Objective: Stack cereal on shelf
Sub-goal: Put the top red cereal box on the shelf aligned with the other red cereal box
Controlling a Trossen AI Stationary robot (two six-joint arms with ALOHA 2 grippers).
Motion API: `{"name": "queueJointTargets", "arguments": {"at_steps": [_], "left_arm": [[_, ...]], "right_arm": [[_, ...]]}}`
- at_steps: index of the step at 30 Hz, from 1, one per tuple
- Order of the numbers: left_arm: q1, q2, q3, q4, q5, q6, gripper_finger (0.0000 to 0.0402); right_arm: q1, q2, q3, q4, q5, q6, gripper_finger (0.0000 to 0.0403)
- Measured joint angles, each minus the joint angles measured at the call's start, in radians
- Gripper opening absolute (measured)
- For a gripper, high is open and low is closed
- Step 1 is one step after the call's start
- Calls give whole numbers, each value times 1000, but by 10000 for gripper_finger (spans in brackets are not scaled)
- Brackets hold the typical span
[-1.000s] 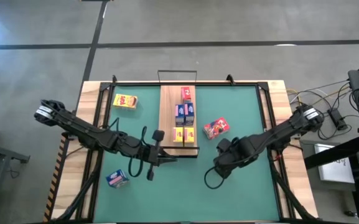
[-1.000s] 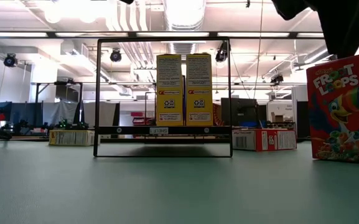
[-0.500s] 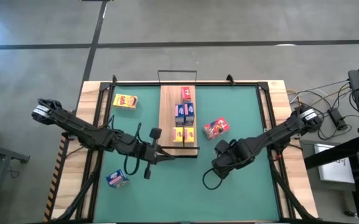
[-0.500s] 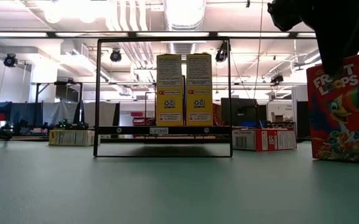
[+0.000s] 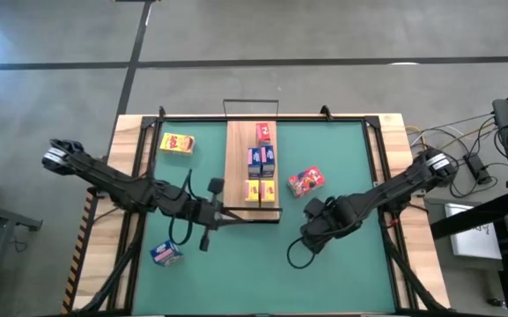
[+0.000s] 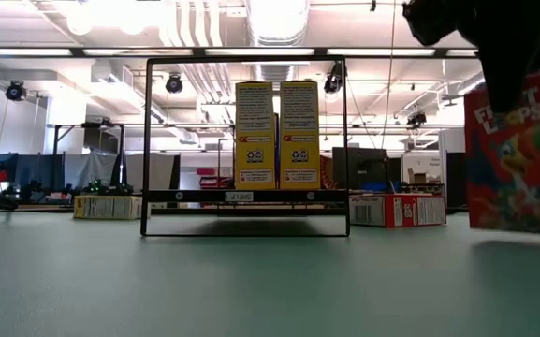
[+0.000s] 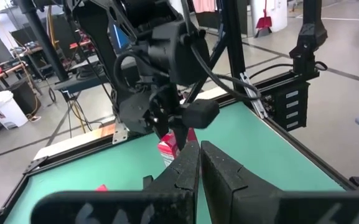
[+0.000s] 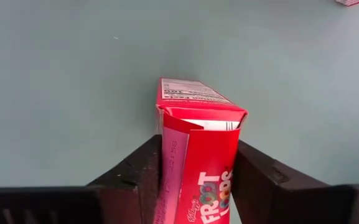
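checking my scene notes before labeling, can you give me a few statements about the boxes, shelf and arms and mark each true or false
1. The right gripper has its fingers around a red cereal box. True.
2. The left gripper is open. False: its fingers are pressed together.
3. Two yellow boxes stand upright at the near end of the shelf. True.
4. A blue box lies on the shelf's right. False: it lies on the green mat near the left arm.

Two yellow boxes [image 6: 276, 134] upright on the shelf [image 6: 245, 197] — red box [image 6: 520, 154] lifted off the mat.
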Motion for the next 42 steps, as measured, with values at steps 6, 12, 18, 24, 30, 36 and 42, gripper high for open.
{"name": "queueJointTargets", "arguments": {"at_steps": [6,12,18,24,30,36,42], "left_arm": [[0,-31,0,-57,0,25,0],[3,-106,0,-151,0,53,0],[4,-192,-39,-168,0,83,0],[5,-265,-112,-161,-132,91,0],[7,-312,-154,-163,-262,121,0],[8,-336,-155,-206,-312,123,0],[8,-349,-155,-233,-312,115,0]], "right_arm": [[0,-63,6,1,4,-11,136],[9,-160,7,11,3,-51,125],[48,-292,11,92,15,-86,124],[53,-384,11,299,170,-192,121],[-6,-411,11,622,225,-451,126],[-112,-407,11,808,222,-623,124],[-248,-407,11,867,223,-752,128]]}}
